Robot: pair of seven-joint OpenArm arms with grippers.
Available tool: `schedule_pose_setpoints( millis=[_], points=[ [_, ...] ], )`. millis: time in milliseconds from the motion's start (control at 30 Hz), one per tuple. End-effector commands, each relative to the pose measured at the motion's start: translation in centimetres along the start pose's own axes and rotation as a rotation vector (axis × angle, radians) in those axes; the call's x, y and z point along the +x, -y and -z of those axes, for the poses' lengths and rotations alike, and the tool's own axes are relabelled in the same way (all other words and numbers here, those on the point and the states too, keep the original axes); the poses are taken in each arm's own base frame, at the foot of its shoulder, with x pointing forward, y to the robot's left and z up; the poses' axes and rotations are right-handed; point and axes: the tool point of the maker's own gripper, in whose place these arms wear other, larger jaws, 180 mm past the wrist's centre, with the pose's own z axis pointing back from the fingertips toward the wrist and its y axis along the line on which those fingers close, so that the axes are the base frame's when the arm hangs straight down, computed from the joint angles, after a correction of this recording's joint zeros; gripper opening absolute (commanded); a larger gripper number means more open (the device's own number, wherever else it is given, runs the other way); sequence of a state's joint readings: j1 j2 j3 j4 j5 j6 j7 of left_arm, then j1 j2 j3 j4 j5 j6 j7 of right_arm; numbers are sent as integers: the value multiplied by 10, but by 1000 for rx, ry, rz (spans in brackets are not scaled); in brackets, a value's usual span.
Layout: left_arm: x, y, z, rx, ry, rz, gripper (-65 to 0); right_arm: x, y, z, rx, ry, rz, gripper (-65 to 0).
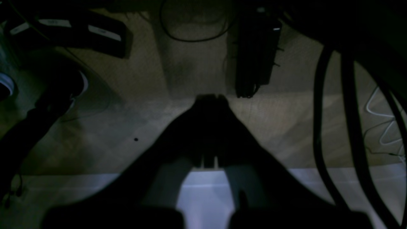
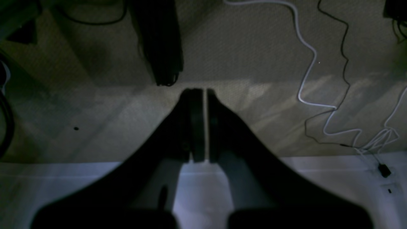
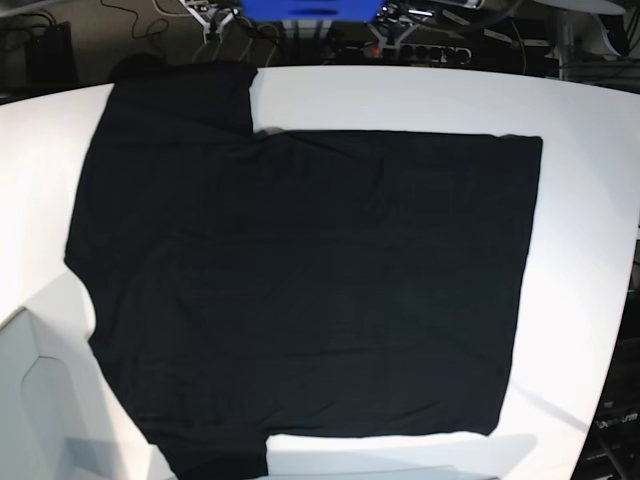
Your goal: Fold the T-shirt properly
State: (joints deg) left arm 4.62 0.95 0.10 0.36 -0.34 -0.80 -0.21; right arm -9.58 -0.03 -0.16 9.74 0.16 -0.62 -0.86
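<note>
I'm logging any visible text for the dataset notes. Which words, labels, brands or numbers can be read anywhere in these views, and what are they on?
No text can be read in any view.
Large black short-sleeved cloth T-shirt, spread flat on the white table: plain side up, no print or tag showing.
Pale labels on the dark box on the carpet, left wrist view: too blurred and dim to read.

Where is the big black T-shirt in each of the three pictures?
Base view: the T-shirt lies spread flat and fills most of the white table, sleeves toward the left.
Left wrist view: not in it; only the shut left pincer, floor and cables show.
Right wrist view: not in it; only the shut right pincer, floor and cables.
Shared landmark: the wall, seen as a pale strip along the bottom of both wrist views.
</note>
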Motion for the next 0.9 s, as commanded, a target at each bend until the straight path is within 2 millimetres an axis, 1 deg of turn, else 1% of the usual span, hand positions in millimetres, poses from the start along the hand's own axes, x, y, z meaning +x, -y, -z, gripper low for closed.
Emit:
schedule_pose_setpoints(
  millis=[0,233,300,533,733,833,867],
  points=[
    [-9,-1,0,9,-16,-2,-650,-3,-5,0,19,-14,-7,-650],
    [-9,-2,0,10,-17,-2,-650,-7,-5,-1,19,-73,-8,-650],
    [-8,-2,0,10,-21,-2,-650,-1,-4,-1,18,-76,-8,-650],
    [-7,-3,0,12,-19,1,-650,-4,-3,-1,16,-105,-11,-650],
    [-10,-3,0,12,-24,-1,-650,-3,-3,-1,16,-100,-13,-650],
    [-11,-3,0,12,-21,-2,-650,-9,-3,-1,16,-108,-13,-650],
    [-15,-3,0,12,-25,-2,-650,-10,-3,-1,16,-110,-11,-650]
  ],
)
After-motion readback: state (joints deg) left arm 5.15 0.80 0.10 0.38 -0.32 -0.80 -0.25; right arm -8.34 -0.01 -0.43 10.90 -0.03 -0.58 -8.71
